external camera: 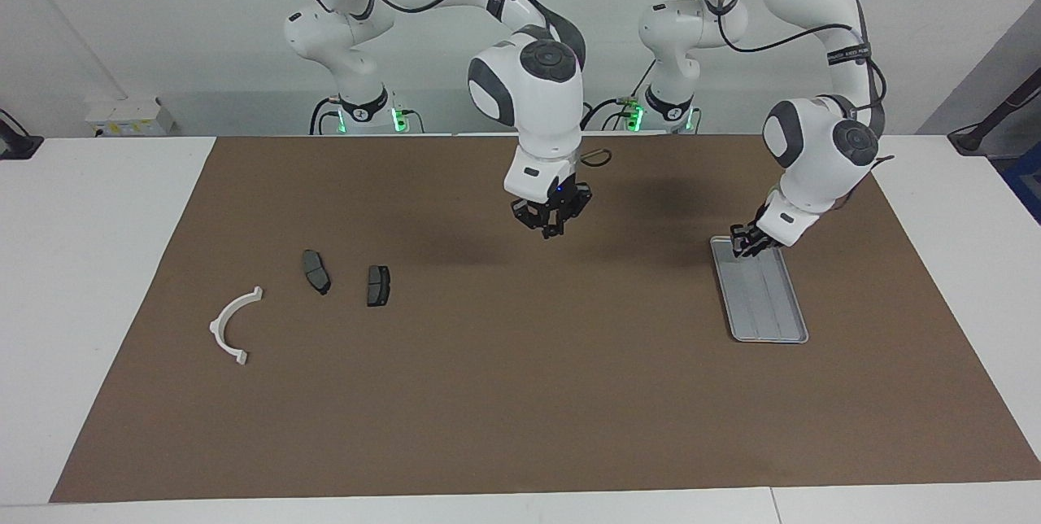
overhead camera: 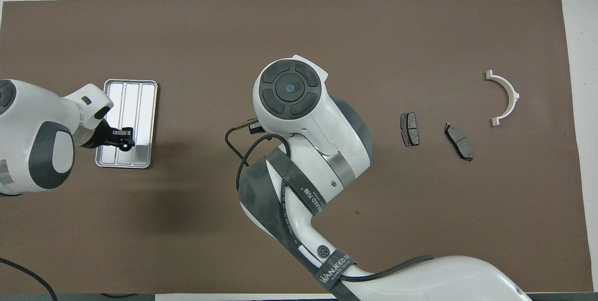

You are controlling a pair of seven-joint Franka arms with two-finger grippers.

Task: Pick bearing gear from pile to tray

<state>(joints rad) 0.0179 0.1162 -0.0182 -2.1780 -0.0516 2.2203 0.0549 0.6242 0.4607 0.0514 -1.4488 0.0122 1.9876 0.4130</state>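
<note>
Metal tray (external camera: 768,308) rigid, bare. Right claw (external camera: 554,222) mid-bench, grip state unreadable; gear unseen, presumably small, slippery. Left claw (external camera: 746,242) over tray, unreadable.

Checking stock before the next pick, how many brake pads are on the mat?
2. One brake pad lies beside the white bracket; the other brake pad lies beside it, toward the tray. None appears hidden.

Brown mat (external camera: 520,394) covers white table (external camera: 89,264); white wall (external camera: 163,19) at robots' end.

Silver-grey ridged tray (external camera: 764,300) on a plain brown mat (external camera: 520,394), two dark grey pads (external camera: 315,271), one white half-ring bracket (external camera: 229,323).
</note>
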